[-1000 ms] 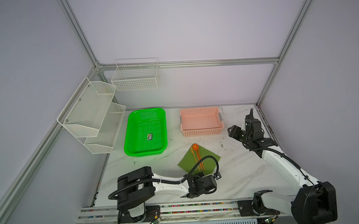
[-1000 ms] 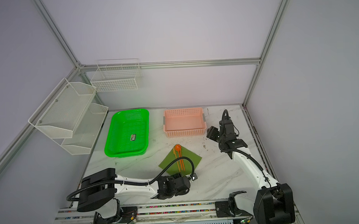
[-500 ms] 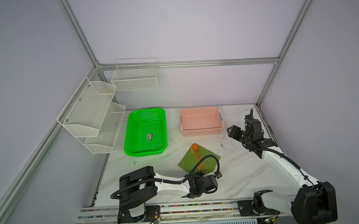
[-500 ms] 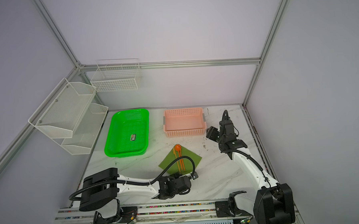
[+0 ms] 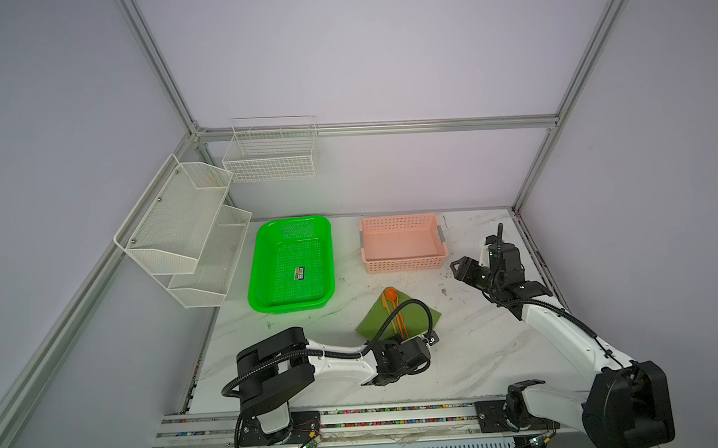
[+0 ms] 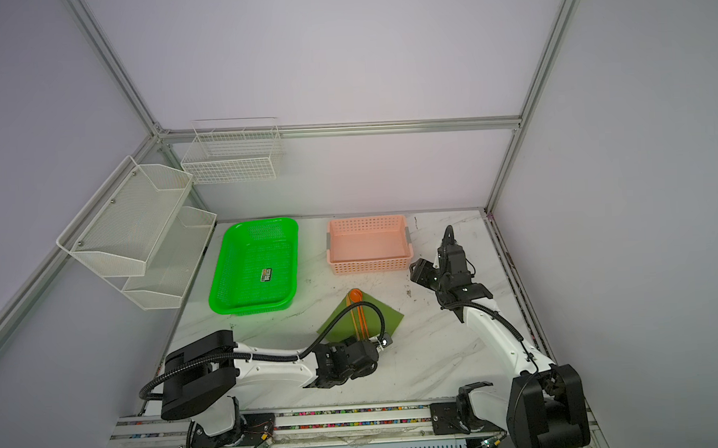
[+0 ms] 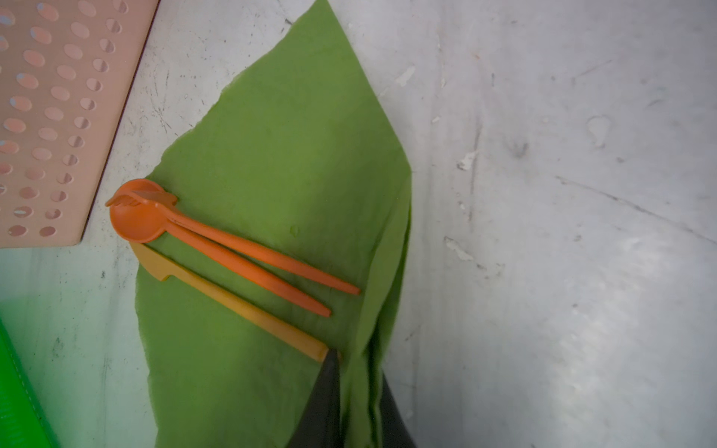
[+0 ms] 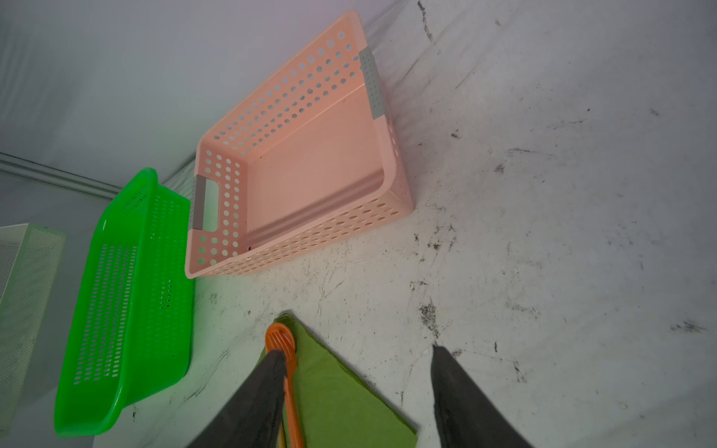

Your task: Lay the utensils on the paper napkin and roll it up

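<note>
**Three utensils on one napkin, one edge pinched**

One paper napkin (image 5: 415, 320) lies low in the middle of both top views, below one pink basket (image 5: 405, 264) and to the lower right of one green tray (image 5: 288, 307). Three utensils rest on it: one fork (image 7: 271, 258), one spoon (image 7: 132, 223) and one knife (image 7: 232, 302). The fork's head seems to overlap the spoon's bowl. The left gripper (image 7: 357, 368) pinches the napkin's raised edge between its two fingers. The right gripper (image 8: 357, 351), at mid-right, gapes wide and empty.
</note>
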`<action>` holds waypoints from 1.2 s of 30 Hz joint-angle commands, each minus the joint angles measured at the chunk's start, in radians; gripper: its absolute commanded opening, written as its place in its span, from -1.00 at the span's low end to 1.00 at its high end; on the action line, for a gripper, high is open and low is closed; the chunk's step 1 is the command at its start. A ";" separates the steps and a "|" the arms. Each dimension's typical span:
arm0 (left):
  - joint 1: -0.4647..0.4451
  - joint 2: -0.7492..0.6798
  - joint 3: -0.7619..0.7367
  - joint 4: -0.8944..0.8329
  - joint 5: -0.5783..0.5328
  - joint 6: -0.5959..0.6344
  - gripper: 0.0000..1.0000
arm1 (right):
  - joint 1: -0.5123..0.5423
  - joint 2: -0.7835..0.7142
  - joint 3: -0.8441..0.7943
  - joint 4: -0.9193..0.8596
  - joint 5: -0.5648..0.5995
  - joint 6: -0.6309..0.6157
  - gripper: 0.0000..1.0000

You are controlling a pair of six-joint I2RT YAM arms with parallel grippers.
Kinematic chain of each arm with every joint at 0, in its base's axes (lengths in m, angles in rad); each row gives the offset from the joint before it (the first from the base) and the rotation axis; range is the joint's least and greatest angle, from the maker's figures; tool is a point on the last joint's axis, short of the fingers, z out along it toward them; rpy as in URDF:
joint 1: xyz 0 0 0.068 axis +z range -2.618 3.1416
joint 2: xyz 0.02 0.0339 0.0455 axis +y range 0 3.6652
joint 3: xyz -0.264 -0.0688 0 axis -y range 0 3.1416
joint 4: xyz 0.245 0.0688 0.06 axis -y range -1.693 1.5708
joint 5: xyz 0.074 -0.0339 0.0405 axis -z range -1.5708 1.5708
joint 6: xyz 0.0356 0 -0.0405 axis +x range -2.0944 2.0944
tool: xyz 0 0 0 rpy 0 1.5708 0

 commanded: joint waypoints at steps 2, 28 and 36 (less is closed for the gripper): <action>0.033 -0.029 0.090 0.035 0.037 0.004 -0.74 | -0.004 0.013 -0.024 0.033 -0.040 0.002 0.23; 0.161 -0.044 0.100 0.061 0.150 0.010 -0.86 | 0.008 0.055 -0.057 0.085 -0.113 -0.005 0.19; 0.207 -0.072 0.095 0.078 0.187 0.005 -0.91 | 0.018 0.072 -0.062 0.097 -0.113 0.000 0.17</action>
